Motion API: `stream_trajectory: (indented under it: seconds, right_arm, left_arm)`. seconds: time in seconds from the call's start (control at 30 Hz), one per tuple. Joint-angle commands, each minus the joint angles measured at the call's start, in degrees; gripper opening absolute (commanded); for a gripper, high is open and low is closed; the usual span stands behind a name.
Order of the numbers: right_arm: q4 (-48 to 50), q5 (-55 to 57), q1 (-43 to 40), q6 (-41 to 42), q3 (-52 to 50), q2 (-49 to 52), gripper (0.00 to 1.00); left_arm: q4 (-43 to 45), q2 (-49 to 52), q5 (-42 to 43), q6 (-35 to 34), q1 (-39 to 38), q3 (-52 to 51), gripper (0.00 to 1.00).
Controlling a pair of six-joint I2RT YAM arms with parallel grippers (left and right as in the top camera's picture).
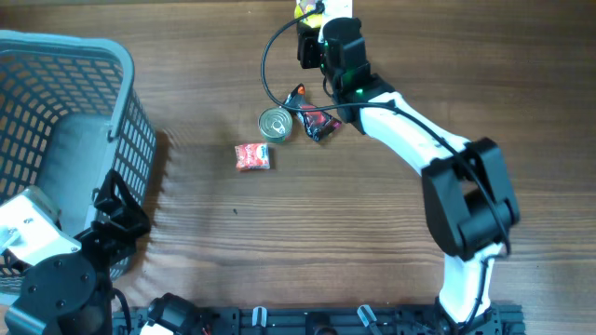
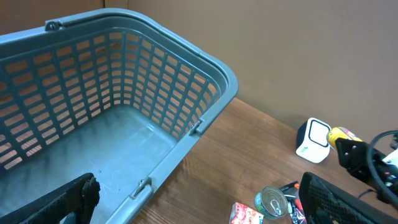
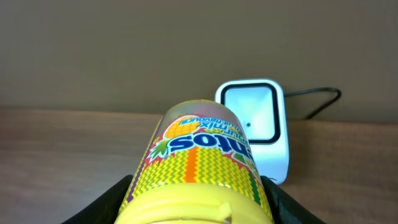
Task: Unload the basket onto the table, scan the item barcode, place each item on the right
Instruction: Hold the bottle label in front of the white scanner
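Right gripper [image 3: 199, 210] was clamped partway closed on the yellow candy bottle [image 3: 202, 158], one finger on each side of the body, cap end toward the wrist cam. The bottle was held right in front of the scanner [image 3: 252, 121], far end pointing at its window. No barcode was visible on the faces shown.

Handling, my read: rigid plastic, light, with a glossy printed sleeve, so probably slick. It's round, so it could spin in the jaws. A mid-body hold looked right and leaves the label free to turn.

Left gripper [image 1: 116, 209] had its jaws wide and empty, well apart from the scanner, by the basket [image 1: 126, 65].

Nearer the scanner were its cable loop [image 1: 264, 70], a tin can [image 1: 276, 123] and a dark wrapper [image 1: 318, 122]. A red packet [image 1: 251, 156] lay further off. Nothing sat between bottle and scanner.
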Motion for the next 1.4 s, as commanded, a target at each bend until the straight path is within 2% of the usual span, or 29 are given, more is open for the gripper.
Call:
stream_trajectory:
  seconds: [0.0,0.23,0.57,0.97,1.13,1.37]
  right_arm:
    - [6.25,2.43,-0.07,-2.78,0.35,5.88,0.37]
    - [23.96,2.84,-0.55,-11.23,0.37,13.09,0.35]
    - [30.91,2.99,-2.99,-12.02,0.37,16.44,0.35]
    - [33.00,-0.59,-6.43,-6.99,4.22,18.75,0.35]
    - [30.60,-3.30,-6.08,-4.15,8.61,21.14,0.34]
    - [28.92,-3.26,-5.55,-4.42,10.91,23.43,0.34]
  left_arm:
    - [0.00,0.24,-0.02,-0.57,-0.22,-0.22,1.00]
    - [-0.24,0.26,-1.03,-0.55,-0.22,-0.22,1.00]
    - [-1.05,0.28,-2.58,-0.55,-0.22,-0.22,1.00]
    - [-1.73,0.28,-3.65,-0.55,-0.22,-0.22,1.00]
    - [-1.73,0.28,-3.67,-0.55,-0.22,-0.22,1.00]
    - [-1.68,0.28,-3.67,-0.55,-0.22,-0.22,1.00]
